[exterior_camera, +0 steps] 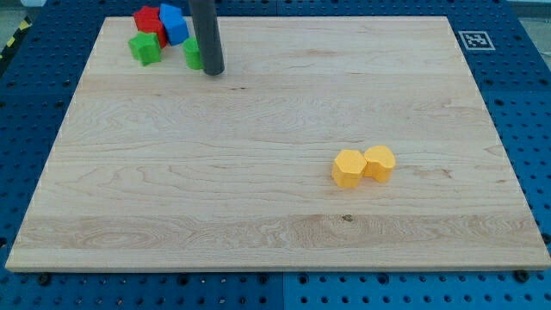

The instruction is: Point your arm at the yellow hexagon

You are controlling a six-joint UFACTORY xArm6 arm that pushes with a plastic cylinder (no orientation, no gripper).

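Observation:
A yellow hexagon (349,168) lies on the wooden board right of centre, toward the view's bottom. A second yellow block (380,163), rounder in shape, touches its right side. My tip (213,71) is near the view's top left, far up and left of the yellow blocks. It stands against the right side of a green block (193,54) that the rod partly hides.
A red block (148,19), a blue block (174,23) and another green block (145,48) cluster at the board's top left corner, left of my tip. The wooden board (275,215) rests on a blue pegboard table. A fiducial marker (473,40) sits at top right.

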